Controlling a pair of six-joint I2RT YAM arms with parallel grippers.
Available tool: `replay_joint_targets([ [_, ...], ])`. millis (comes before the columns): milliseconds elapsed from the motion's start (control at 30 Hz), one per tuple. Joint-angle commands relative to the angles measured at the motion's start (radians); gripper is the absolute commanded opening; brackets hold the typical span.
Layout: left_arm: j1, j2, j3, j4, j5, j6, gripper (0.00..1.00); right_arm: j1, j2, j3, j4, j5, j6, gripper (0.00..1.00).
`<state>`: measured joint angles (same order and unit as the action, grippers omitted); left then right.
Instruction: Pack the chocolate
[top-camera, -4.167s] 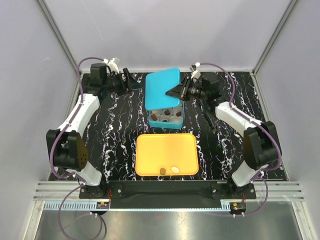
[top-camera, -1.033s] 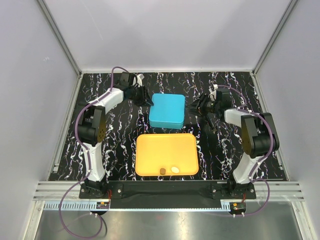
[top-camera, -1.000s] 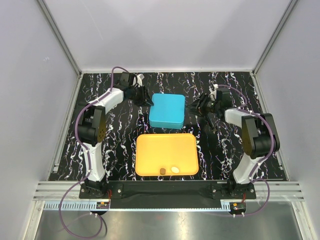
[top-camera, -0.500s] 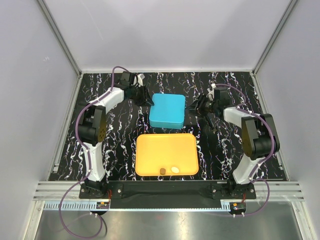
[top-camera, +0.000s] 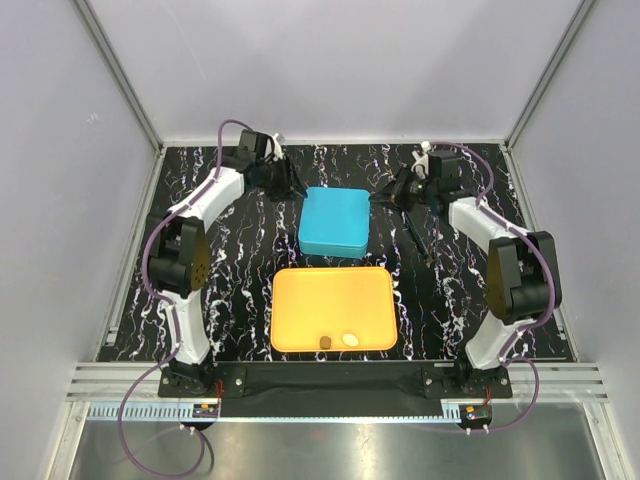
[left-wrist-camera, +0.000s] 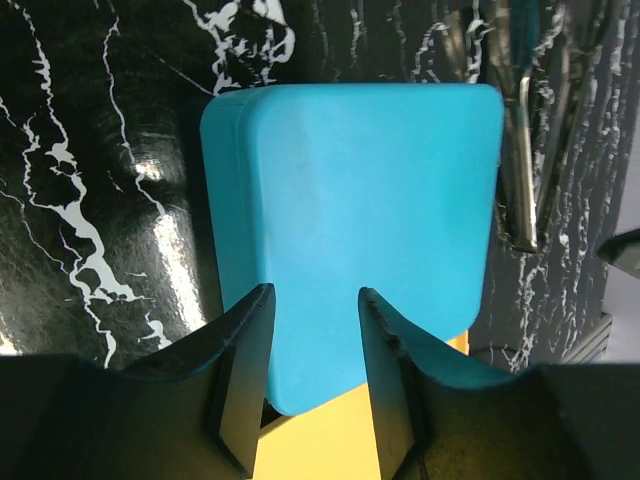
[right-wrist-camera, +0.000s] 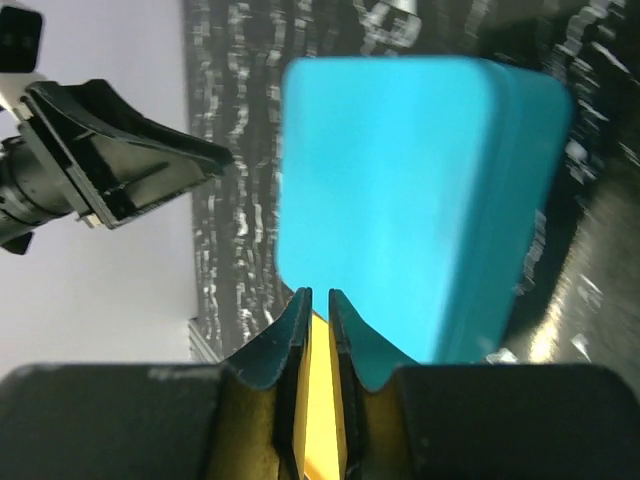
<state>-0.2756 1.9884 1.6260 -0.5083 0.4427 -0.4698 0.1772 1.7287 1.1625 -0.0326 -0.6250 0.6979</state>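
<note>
1. While the top view hides the jaw gaps, the wrist views show them: left gripper (left-wrist-camera: 315, 300) fingers apart, right gripper (right-wrist-camera: 318, 298) fingers together, both empty, flanking the blue box (top-camera: 333, 221) at its far corners.
2. Only the top view shows the dark chocolate (top-camera: 326, 342) and white chocolate (top-camera: 351, 340), on the orange tray (top-camera: 285, 300) nearside of the box.

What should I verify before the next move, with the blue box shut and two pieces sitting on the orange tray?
1. Blue box closed, lid sitting flat: ok.
2. All chocolate packed: not ok. A brown piece and a cream piece lie on the orange tray, near its front edge.
3. Left gripper empty: ok. Its jaws are apart with nothing between them.
4. Right gripper empty: ok. It is shut on nothing.
5. Both grippers clear of the box: cannot tell. Each is at a far corner of it, and contact is not visible.
6. Free slots inside the box: cannot tell. The lid hides them.
</note>
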Motion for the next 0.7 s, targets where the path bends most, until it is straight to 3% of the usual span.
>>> replay_joint_targets([
  [0, -0.004, -0.086, -0.035, 0.111, 0.050, -0.059, 0.42, 0.033, 0.058, 0.074, 0.143, -0.134, 0.083, 0.18],
  [133, -0.005, -0.071, -0.126, 0.194, 0.105, -0.108, 0.40, 0.041, 0.214, 0.086, 0.340, -0.205, 0.187, 0.17],
  [233, -0.005, -0.040, -0.163, 0.212, 0.106, -0.115, 0.39, 0.041, 0.281, 0.080, 0.382, -0.205, 0.201, 0.17],
  [400, -0.005, 0.030, -0.170, 0.203, 0.082, -0.109, 0.38, 0.042, 0.382, 0.078, 0.347, -0.208, 0.154, 0.17],
  [667, -0.004, 0.020, -0.086, 0.085, -0.042, -0.076, 0.37, 0.047, 0.283, 0.126, 0.217, -0.215, 0.074, 0.18],
])
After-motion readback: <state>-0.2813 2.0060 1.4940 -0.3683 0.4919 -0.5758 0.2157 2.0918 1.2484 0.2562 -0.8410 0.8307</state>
